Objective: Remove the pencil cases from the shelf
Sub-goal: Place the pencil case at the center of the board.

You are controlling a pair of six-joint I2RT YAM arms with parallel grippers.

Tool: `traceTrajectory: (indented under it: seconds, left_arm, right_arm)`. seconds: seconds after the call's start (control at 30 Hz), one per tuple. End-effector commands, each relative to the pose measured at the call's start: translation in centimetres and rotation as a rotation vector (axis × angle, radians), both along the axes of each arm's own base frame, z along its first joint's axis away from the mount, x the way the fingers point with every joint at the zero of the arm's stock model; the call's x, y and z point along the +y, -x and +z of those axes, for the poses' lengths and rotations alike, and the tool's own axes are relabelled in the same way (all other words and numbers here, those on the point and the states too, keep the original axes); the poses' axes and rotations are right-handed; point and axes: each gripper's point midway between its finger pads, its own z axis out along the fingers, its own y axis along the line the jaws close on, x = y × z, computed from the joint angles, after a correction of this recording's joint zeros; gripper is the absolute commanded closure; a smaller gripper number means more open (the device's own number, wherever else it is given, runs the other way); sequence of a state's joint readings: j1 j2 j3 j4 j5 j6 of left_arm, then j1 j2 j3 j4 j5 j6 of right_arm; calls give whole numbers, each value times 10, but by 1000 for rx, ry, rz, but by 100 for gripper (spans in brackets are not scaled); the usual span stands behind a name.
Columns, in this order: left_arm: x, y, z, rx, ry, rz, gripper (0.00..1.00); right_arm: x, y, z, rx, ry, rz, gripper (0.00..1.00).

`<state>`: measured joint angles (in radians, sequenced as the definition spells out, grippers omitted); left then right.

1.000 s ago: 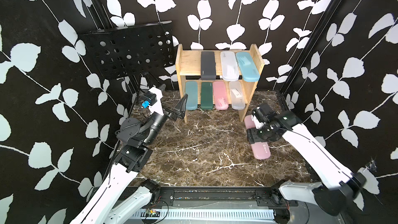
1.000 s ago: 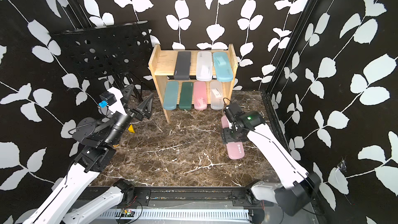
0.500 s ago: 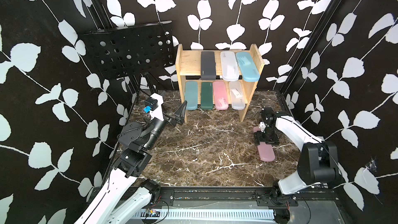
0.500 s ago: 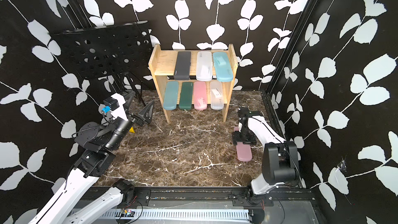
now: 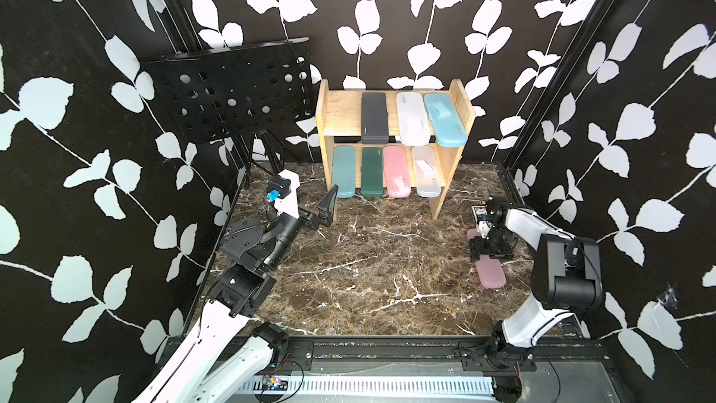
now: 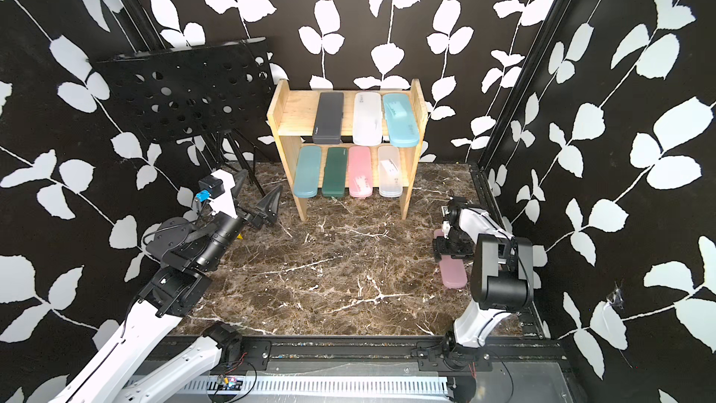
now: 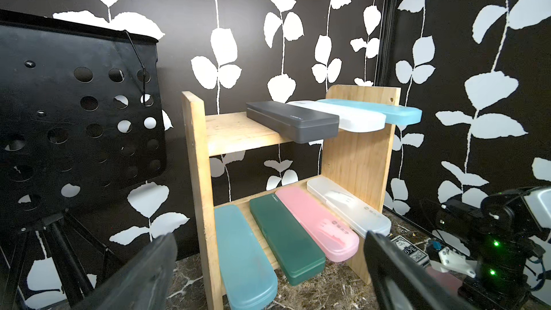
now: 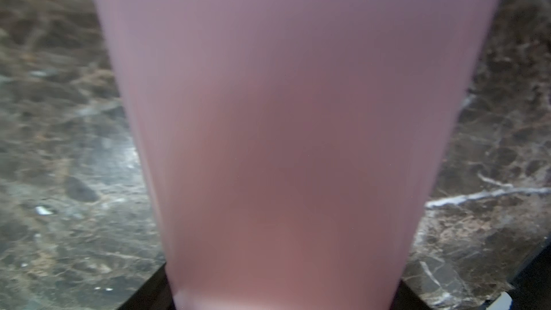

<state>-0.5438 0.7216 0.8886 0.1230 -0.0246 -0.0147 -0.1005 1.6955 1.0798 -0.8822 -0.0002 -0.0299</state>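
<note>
So the right gripper (image 5: 484, 246) is clamped on a pink case (image 5: 491, 276), down at the marble table (image 5: 368, 265), off to the right of the shelf (image 5: 461, 110). The left gripper (image 6: 261, 181) hangs wide open near the shelf's left front. Seven more cases (image 5: 374, 118) sit on it.

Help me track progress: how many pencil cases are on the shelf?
7. Upper row: black case, frosted case, light-blue case. Lower row: teal case, green case, pink case, clear case. None seems hidden.
</note>
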Motion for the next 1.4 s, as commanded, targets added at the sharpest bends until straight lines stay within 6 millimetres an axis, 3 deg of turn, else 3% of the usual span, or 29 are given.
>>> traceTrajectory:
  seconds: [0.0, 0.5, 0.7, 0.8, 1.0, 1.23, 1.37]
  left_arm:
    - [-1, -2, -4, 3, -6, 6, 1]
    - [2, -6, -9, 51, 38, 19, 1]
    - [3, -9, -7, 75, 68, 26, 1]
    - [2, -13, -3, 107, 90, 28, 1]
    - [-4, -24, 6, 227, 194, 10, 1]
    - [-40, -40, 16, 400, 348, -154, 1]
    - [-71, -52, 31, 484, 446, -298, 1]
  right_arm:
    - [-10, 3, -5, -4, 18, 11, 29]
    - [-15, 4, -20, 11, 34, 22, 12]
    - [-18, -8, -1, -94, 59, -5, 9]
    - [-11, -26, 34, -239, 31, -34, 1]
    - [14, -58, 141, -603, 45, -32, 0]
    - [26, -58, 250, -855, 11, -127, 0]
    - [37, -54, 288, -912, -63, -170, 0]
